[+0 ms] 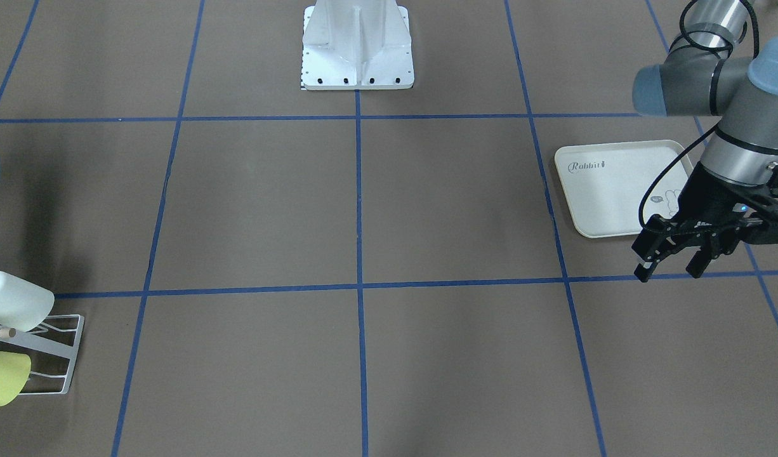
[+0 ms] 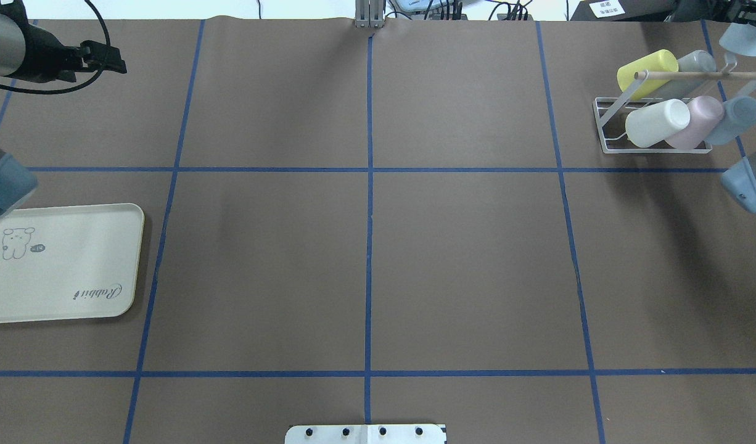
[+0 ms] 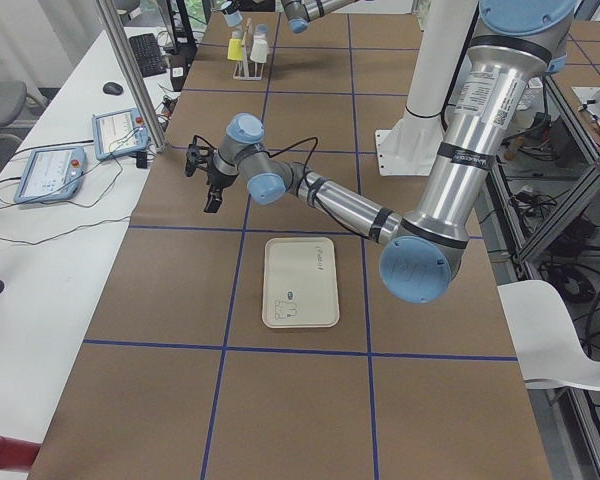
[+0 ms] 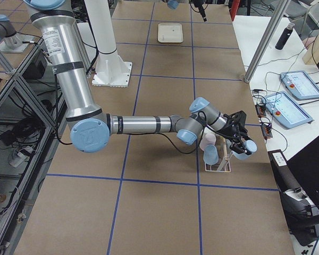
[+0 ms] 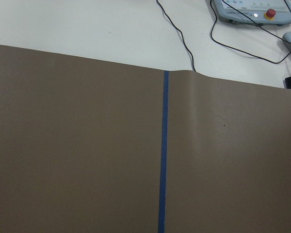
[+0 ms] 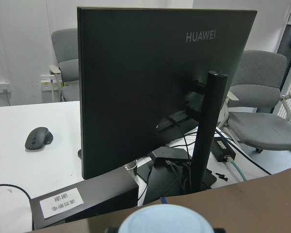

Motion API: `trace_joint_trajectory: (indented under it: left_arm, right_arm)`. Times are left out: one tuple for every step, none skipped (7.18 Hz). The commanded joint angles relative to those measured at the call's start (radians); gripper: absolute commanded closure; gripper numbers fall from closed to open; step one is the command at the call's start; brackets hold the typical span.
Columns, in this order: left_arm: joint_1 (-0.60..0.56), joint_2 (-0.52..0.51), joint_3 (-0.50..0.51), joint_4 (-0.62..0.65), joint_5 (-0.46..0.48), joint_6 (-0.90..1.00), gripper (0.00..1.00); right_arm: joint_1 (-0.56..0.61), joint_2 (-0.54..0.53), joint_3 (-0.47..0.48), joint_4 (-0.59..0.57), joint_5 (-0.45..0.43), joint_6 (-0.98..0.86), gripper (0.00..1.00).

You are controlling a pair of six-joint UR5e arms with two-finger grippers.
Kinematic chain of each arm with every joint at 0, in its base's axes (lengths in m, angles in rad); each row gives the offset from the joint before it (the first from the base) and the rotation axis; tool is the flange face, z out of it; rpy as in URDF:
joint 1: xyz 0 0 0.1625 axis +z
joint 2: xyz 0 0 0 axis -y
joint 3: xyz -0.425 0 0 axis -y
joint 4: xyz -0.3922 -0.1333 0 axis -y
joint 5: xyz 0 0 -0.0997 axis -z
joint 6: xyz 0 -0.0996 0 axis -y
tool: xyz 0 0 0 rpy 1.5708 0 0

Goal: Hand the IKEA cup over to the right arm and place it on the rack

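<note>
A pale blue IKEA cup [image 2: 740, 41] hangs in my right gripper [image 2: 744, 23], which is shut on it just past the far end of the white wire rack [image 2: 610, 121]. The exterior right view shows the same cup [image 4: 248, 148] beside the rack [image 4: 218, 166], held by the right arm [image 4: 143, 125]. Its rim [image 6: 165, 221] fills the bottom of the right wrist view. The rack carries several cups: yellow, grey, white, pink and blue. My left gripper [image 1: 671, 266] hangs open and empty in the air near the cream tray [image 1: 611, 190].
The rabbit-print tray [image 2: 63, 265] lies bare on the robot's left side. The robot's white base [image 1: 357, 47] stands at the middle of the table's near edge. A dark monitor [image 6: 160, 82] and control pendants [image 4: 290, 98] sit on the white desk beyond the table's far edge.
</note>
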Motion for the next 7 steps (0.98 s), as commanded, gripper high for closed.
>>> trace_joint_trajectory:
  left_arm:
    - [0.003, 0.002, -0.002, 0.000, 0.001, 0.000, 0.01]
    - [0.005, 0.002, 0.000, 0.000, 0.001, 0.000, 0.01]
    - [0.006, 0.002, 0.000, 0.000, 0.001, 0.000, 0.01]
    - [0.006, 0.000, 0.000, 0.000, 0.001, 0.000, 0.01]
    - [0.006, 0.002, 0.000, 0.002, 0.001, 0.000, 0.01]
    - [0.006, 0.000, 0.000, 0.000, 0.001, 0.000, 0.01]
    - [0.006, 0.002, 0.000, 0.000, 0.001, 0.000, 0.01]
  right_arm:
    - [-0.027, -0.001, -0.015, 0.002, -0.046, 0.002, 1.00]
    - [-0.030, -0.012, -0.017, 0.003, -0.046, 0.004, 1.00]
    - [-0.030, -0.013, -0.032, 0.024, -0.047, 0.002, 1.00]
    - [-0.032, -0.013, -0.044, 0.035, -0.047, 0.004, 0.99]
    - [-0.037, -0.013, -0.047, 0.035, -0.047, 0.004, 0.68]
    - [-0.044, -0.013, -0.055, 0.037, -0.052, 0.005, 0.01]
    - [-0.050, -0.013, -0.055, 0.037, -0.067, 0.014, 0.00]
